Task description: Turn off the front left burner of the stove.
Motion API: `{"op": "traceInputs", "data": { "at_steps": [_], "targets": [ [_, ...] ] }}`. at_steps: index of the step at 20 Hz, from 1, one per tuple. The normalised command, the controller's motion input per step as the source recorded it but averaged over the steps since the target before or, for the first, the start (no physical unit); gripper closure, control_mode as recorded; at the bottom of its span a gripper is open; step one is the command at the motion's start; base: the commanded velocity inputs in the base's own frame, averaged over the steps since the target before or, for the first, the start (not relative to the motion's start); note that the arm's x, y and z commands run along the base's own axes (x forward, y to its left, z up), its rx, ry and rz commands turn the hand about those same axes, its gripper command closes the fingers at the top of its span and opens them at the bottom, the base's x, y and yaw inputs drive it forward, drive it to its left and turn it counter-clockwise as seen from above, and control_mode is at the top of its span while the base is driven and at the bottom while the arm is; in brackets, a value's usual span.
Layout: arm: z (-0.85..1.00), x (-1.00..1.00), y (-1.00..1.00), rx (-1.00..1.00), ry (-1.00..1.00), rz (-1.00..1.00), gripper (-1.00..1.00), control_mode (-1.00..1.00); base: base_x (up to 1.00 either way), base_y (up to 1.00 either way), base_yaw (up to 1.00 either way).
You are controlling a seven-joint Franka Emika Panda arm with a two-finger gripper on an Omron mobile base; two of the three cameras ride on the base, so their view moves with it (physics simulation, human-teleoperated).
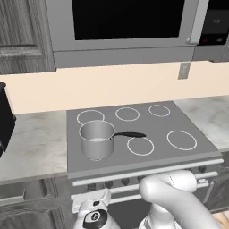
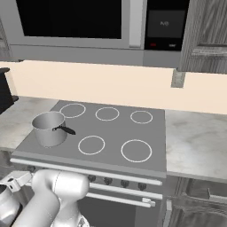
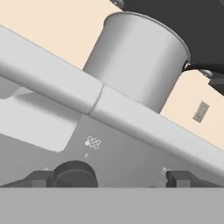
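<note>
The stove (image 1: 179,156) is a grey flat-top with white rings. A steel saucepan (image 1: 96,139) with a black handle stands on the front left burner and hides its ring. Small dark knobs (image 1: 108,184) line the front panel below the cooktop edge. My gripper (image 1: 91,199) is low at the stove's front left, pointing at that panel. In the hand view, my gripper (image 3: 109,179) is open, its fingertips (image 3: 37,178) far apart. One dark knob (image 3: 74,174) sits between them, close to the left tip. The saucepan (image 3: 138,61) rises above the stove's front edge.
A microwave (image 1: 125,22) hangs over the stove, with its black control panel at its right side. Marble counters (image 2: 195,137) flank the stove. A dark object (image 1: 4,116) stands on the left counter. An outlet (image 1: 184,70) is on the beige wall.
</note>
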Motion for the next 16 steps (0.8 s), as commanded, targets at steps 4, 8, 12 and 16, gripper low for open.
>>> {"op": "traceInputs", "data": {
  "at_steps": [4,8,12,16],
  "targets": [
    [0.00,0.13,0.00,0.05,-0.04,0.00,-1.00,-1.00,0.00,0.00,0.00],
    [0.00,0.00,0.00,0.00,0.00,0.02,-1.00,-1.00,0.00,0.00,0.00],
    [0.00,0.00,0.00,0.00,0.00,0.02,-1.00,-1.00,0.00,0.00,0.00],
    [0.00,0.01,0.00,0.00,0.00,0.04,-1.00,-1.00,0.00,0.00,0.00]
  ]
}}
